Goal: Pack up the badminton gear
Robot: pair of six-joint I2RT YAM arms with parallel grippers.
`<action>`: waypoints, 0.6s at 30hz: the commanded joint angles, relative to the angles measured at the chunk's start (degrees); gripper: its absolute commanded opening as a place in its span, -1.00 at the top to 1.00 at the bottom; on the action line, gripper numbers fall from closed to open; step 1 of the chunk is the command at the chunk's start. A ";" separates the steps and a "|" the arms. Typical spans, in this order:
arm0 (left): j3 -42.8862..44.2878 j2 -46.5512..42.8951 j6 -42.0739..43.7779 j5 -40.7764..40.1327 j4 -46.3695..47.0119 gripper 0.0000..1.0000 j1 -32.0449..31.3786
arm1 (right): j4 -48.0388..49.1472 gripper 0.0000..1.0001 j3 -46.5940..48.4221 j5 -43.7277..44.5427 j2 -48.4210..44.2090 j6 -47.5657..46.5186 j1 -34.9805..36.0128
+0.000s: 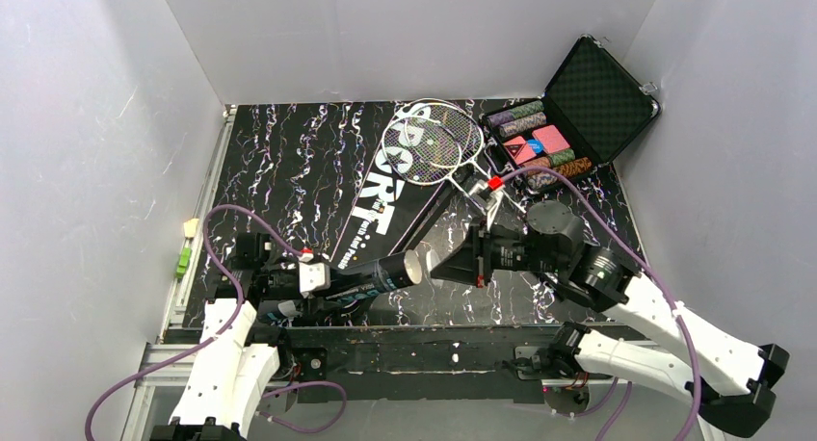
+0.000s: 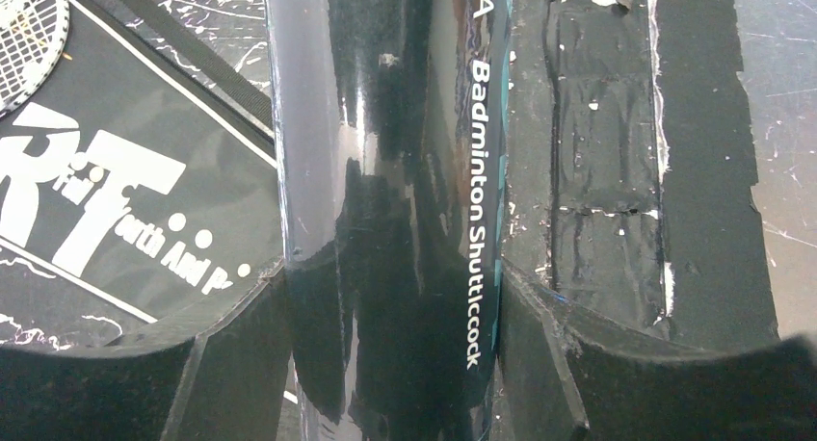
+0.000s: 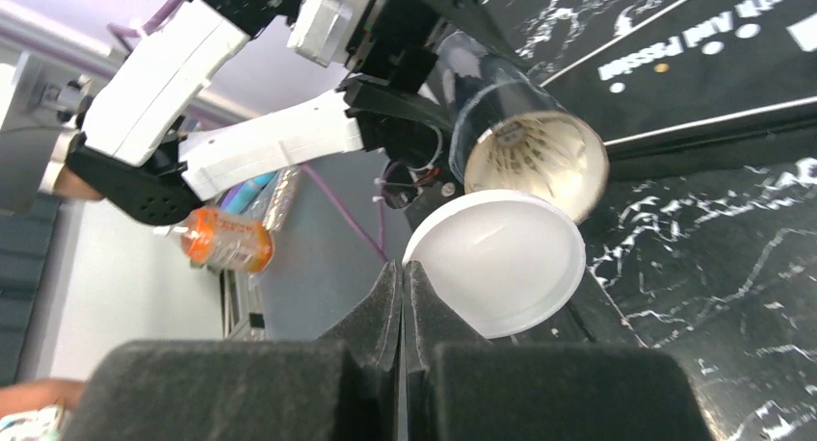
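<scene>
While clamping the black tube [image 1: 381, 272] across its body with the left gripper [image 2: 390, 316], jaws part-spread to its width, holds it level over the near edge of the table [image 1: 279, 162], open mouth facing right. Pinches the rim of the white cap [image 3: 496, 263] in the right gripper [image 3: 402, 282], fingers fully together, cap tilted just before that mouth. Shows shuttlecocks [image 3: 528, 147] stacked inside. Beyond the tube, flat on the table: the SPORT bag [image 1: 385, 195], with 2 rackets [image 1: 434, 138] at its far end.
</scene>
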 commanded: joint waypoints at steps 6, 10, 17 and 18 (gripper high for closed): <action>3.47 0.79 9.53 6.23 -7.03 0.94 0.02 | 13.95 0.97 -1.16 -10.19 4.59 1.63 -0.33; 3.46 0.92 9.64 6.61 -7.22 0.94 0.01 | 14.55 0.97 -1.97 -10.67 5.64 2.11 -0.53; 3.31 0.96 9.48 6.70 -6.80 0.94 0.01 | 16.73 0.97 -4.87 -10.77 5.63 3.47 -1.03; 3.34 0.97 9.37 6.78 -6.70 0.94 0.01 | 17.15 0.97 -5.37 -10.80 5.64 3.57 -1.14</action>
